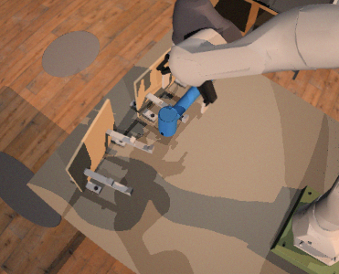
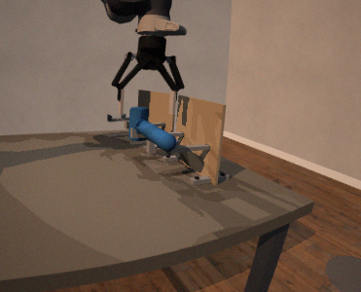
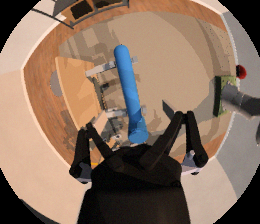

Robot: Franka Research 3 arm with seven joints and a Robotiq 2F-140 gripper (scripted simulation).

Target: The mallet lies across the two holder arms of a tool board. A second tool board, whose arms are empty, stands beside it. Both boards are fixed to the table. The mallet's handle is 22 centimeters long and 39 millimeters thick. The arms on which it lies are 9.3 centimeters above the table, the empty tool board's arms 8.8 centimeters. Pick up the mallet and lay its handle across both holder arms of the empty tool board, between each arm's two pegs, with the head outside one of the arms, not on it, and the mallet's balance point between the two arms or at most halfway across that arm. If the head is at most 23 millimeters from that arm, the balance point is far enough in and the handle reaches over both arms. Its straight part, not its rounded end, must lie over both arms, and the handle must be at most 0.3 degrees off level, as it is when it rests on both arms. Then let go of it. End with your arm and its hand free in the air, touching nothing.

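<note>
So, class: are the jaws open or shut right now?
Open. The gripper has its fingers spread wide above the blue mallet, with nothing between them.

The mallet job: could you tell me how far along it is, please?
Nothing is done yet: the mallet lies on its original board's arms. In hand: the open gripper straddles the handle, holding nothing. Left: grasp, lift, lay it across the empty tool board's arms, release.

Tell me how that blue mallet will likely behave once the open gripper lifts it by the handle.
The mallet looks rigid, so it should not sag. Its thick head sits at one end, so a grip far from it may let that end dip. The handle is round and smooth, so it could twist or roll between the open gripper's fingers.
</note>
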